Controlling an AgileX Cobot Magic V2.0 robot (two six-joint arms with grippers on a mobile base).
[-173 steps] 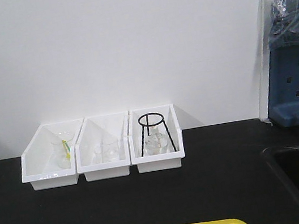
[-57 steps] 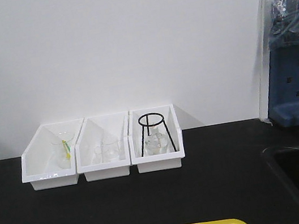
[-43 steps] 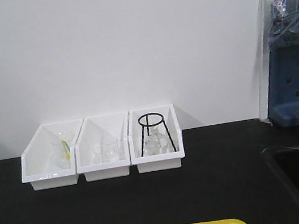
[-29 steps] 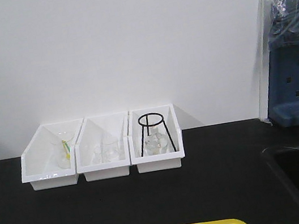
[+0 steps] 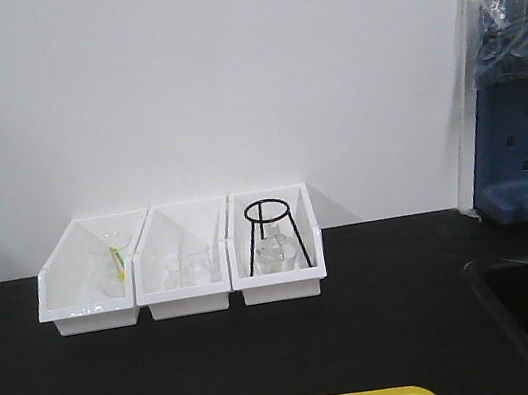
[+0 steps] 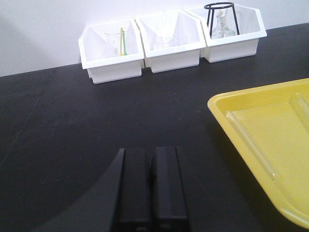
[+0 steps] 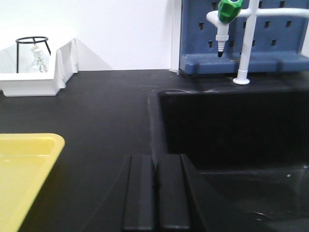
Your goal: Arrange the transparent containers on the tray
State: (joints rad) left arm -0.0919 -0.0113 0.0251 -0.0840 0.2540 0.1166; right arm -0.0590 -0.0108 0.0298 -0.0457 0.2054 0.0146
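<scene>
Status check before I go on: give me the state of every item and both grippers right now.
left gripper: shut, empty, over the bare counter.
right gripper: shut, empty, beside the sink.
yellow tray: flat on the counter; two clear test tubes lying in it.
three white bins: upright in a row at the wall, holding glassware.
black tripod stand: upright in the right-hand bin.
</scene>
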